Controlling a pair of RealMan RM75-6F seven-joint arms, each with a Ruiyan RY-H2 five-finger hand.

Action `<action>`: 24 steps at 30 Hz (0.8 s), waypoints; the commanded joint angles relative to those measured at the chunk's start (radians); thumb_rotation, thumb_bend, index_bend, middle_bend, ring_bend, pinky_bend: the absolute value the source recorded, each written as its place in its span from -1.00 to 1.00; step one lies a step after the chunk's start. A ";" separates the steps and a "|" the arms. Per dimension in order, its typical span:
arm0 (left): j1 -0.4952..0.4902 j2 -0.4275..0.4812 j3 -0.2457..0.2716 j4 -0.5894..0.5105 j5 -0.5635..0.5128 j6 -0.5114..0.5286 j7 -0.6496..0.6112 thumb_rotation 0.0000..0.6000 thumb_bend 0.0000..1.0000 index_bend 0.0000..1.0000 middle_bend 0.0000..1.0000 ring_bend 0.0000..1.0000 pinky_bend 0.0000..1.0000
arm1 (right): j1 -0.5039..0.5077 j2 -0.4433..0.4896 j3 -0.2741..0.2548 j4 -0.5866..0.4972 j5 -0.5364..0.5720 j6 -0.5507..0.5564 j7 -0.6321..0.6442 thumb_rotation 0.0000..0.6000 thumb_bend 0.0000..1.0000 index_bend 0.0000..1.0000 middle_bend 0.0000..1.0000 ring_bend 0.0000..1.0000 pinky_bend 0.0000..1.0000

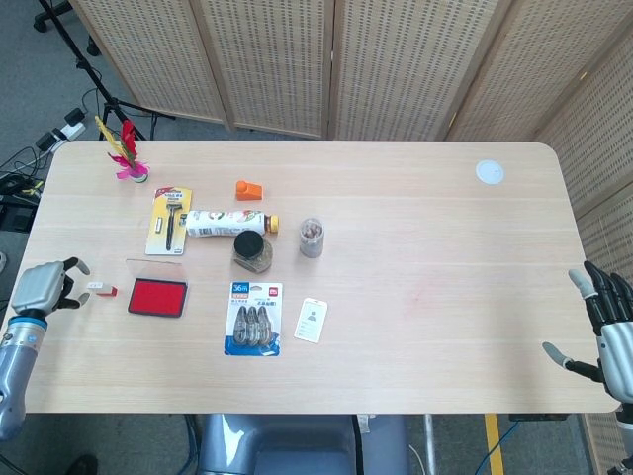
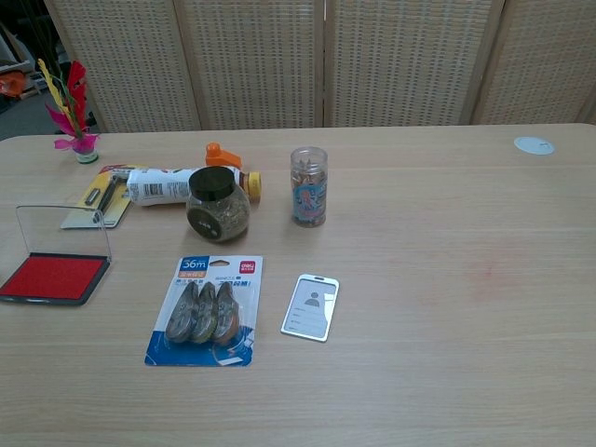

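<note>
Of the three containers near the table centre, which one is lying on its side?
The white bottle with the yellow cap lies flat. The dark-lidded jar and the small clear jar both stand upright.

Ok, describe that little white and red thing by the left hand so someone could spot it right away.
Start at the red ink pad with its clear lid up, near the table's left edge. Just left of it lies a small stamp, close to the left hand. It is the smallest thing there, white with a red end.
</note>
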 commanded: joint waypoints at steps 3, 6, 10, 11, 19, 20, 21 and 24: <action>-0.015 -0.018 -0.002 0.011 -0.014 -0.019 0.025 1.00 -0.44 -0.08 1.00 0.96 0.89 | 0.000 0.000 0.002 0.002 0.003 -0.001 0.005 1.00 -1.00 -1.00 -1.00 -1.00 -1.00; -0.023 -0.026 -0.001 0.020 -0.023 -0.027 0.051 1.00 -0.39 -0.04 1.00 0.96 0.89 | 0.001 0.000 0.003 0.005 0.006 -0.001 0.010 1.00 -1.00 -1.00 -1.00 -1.00 -1.00; -0.027 -0.031 -0.003 0.018 -0.032 -0.030 0.062 1.00 -0.39 -0.03 1.00 0.96 0.89 | 0.001 0.000 0.004 0.007 0.009 -0.004 0.018 1.00 -1.00 -1.00 -1.00 -1.00 -1.00; -0.027 -0.032 -0.003 0.017 -0.032 -0.030 0.064 1.00 -0.39 -0.03 1.00 0.96 0.89 | 0.001 0.001 0.004 0.008 0.010 -0.004 0.019 1.00 -1.00 -1.00 -1.00 -1.00 -1.00; -0.030 -0.042 -0.006 0.028 -0.050 -0.035 0.081 1.00 -0.39 0.00 1.00 0.96 0.89 | 0.002 0.002 0.004 0.009 0.010 -0.006 0.025 1.00 -1.00 -1.00 -1.00 -1.00 -1.00; -0.030 -0.043 -0.007 0.029 -0.052 -0.036 0.082 1.00 -0.39 0.00 1.00 0.96 0.89 | 0.002 0.002 0.004 0.009 0.010 -0.006 0.026 1.00 -1.00 -1.00 -1.00 -1.00 -1.00; -0.031 -0.044 -0.007 0.031 -0.054 -0.036 0.085 1.00 -0.39 0.00 1.00 0.96 0.89 | 0.002 0.002 0.004 0.009 0.010 -0.005 0.026 1.00 -1.00 -1.00 -1.00 -1.00 -1.00; -0.033 -0.045 -0.007 0.032 -0.056 -0.041 0.087 1.00 -0.39 0.02 1.00 0.96 0.89 | 0.002 0.002 0.004 0.008 0.011 -0.006 0.026 1.00 -1.00 -1.00 -1.00 -1.00 -1.00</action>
